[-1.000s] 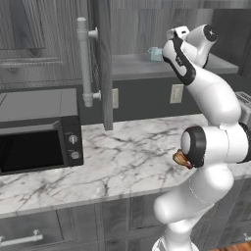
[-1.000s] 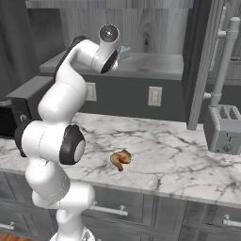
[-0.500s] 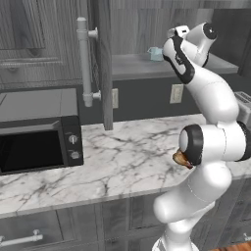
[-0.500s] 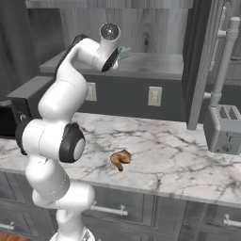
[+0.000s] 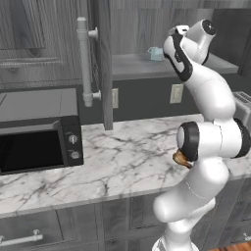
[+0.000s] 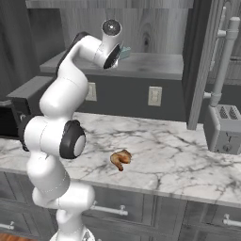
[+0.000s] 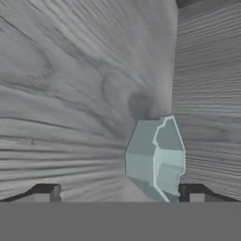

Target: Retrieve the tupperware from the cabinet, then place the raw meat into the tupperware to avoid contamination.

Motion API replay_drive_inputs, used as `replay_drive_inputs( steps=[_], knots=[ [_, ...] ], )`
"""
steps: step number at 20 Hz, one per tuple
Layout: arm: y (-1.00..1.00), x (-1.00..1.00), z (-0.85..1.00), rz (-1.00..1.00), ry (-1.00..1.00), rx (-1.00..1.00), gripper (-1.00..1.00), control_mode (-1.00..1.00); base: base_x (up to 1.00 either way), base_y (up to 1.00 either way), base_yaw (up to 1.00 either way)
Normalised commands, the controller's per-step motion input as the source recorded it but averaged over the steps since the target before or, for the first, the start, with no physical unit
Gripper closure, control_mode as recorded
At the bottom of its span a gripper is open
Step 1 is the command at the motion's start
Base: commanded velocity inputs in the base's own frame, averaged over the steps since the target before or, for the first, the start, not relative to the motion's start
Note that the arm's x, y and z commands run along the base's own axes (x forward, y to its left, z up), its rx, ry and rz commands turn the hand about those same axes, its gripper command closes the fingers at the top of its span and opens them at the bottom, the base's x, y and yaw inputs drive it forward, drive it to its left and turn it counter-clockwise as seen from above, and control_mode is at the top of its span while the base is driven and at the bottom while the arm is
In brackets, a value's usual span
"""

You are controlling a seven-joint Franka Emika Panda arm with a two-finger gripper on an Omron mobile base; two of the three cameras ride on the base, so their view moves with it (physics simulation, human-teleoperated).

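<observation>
My claw is wide open and empty, up inside the open cabinet, with the tupperware just ahead between the fingertips, nearer the right one, not touching. Tupperware sits on the cabinet shelf near its back wall, around the middle of the shelf in the right base view. Raw meat lies on the marble counter near its front edge, well apart from the toaster at the right end.
</observation>
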Motion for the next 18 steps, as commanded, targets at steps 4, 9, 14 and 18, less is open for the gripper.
replay_drive_inputs(
  steps=[4, 9, 14, 18],
  knots=[
    [-0.18, 0.48, 0.00, 0.00, 0.07, 0.00, -1.00, -1.00, 0.00, 0.00, 0.00],
    [-0.17, 0.47, 0.00, 0.00, 0.05, 0.00, -1.00, -1.00, 0.00, 0.00, 0.00],
    [-0.17, 0.53, -0.08, 0.00, 0.01, 0.00, -1.00, -1.00, 0.00, 0.00, 0.00],
    [-0.13, 0.52, -0.13, 0.00, 0.00, 0.00, -1.00, -1.00, 0.00, 0.00, 0.00]
  ],
)
